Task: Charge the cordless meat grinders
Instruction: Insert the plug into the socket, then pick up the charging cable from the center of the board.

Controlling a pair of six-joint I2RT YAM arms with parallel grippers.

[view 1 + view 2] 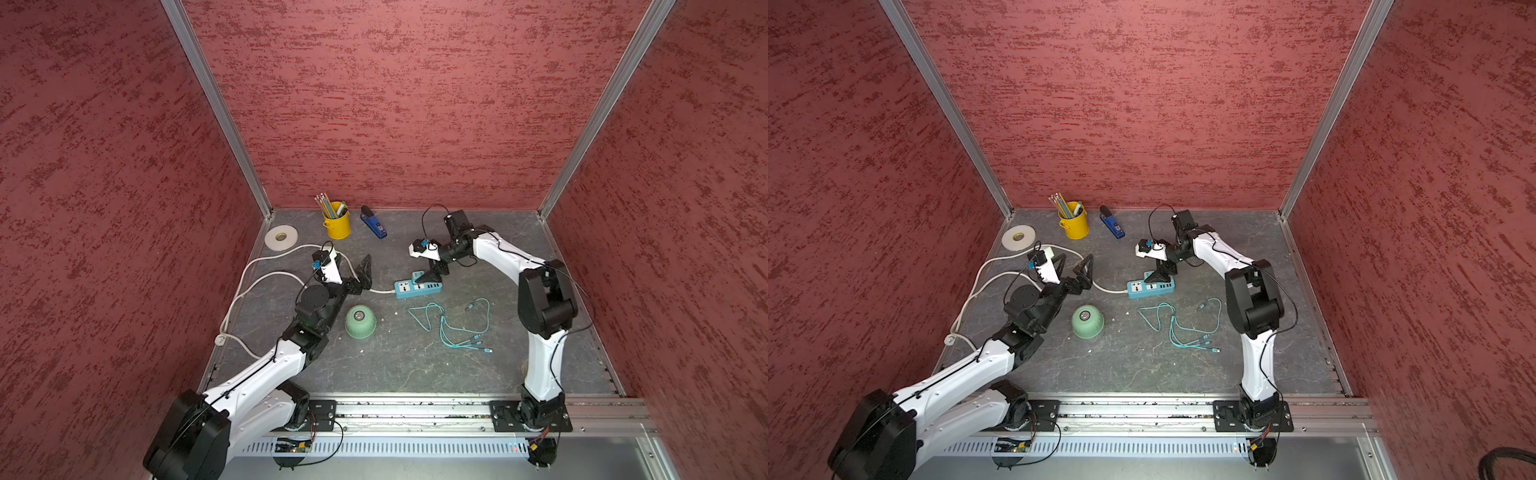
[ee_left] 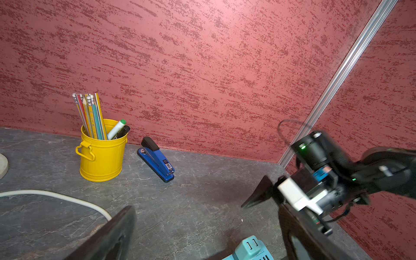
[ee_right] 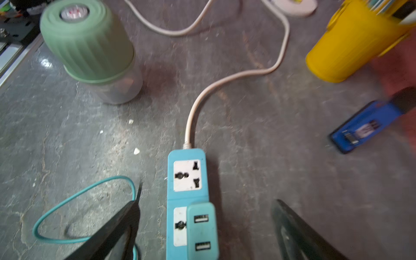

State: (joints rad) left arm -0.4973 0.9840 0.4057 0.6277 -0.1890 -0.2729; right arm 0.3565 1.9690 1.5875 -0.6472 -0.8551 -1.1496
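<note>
Nearest my bases, the thin teal charging cable [image 1: 453, 328] lies loose on the tabletop. Just left of it stands the pale mint-green dome-shaped meat grinder [image 1: 360, 321], nothing touching it. Beyond it, my left gripper [image 1: 1073, 268] hangs spread wide, empty. My right gripper [image 3: 206, 202] straddles the teal-blue plastic power strip [image 1: 405, 288], fingers apart, gripping nothing. Far back: yellow metal pencil cup [image 1: 336, 224], blue stapler [image 1: 373, 222].

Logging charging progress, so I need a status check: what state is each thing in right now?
meat grinder, upright, no cable attached
teal cable, loose on the table, unplugged
USB adapter, on the power strip, both ports empty
left end effector, open, empty
right end effector, open, straddling the adapter
</note>
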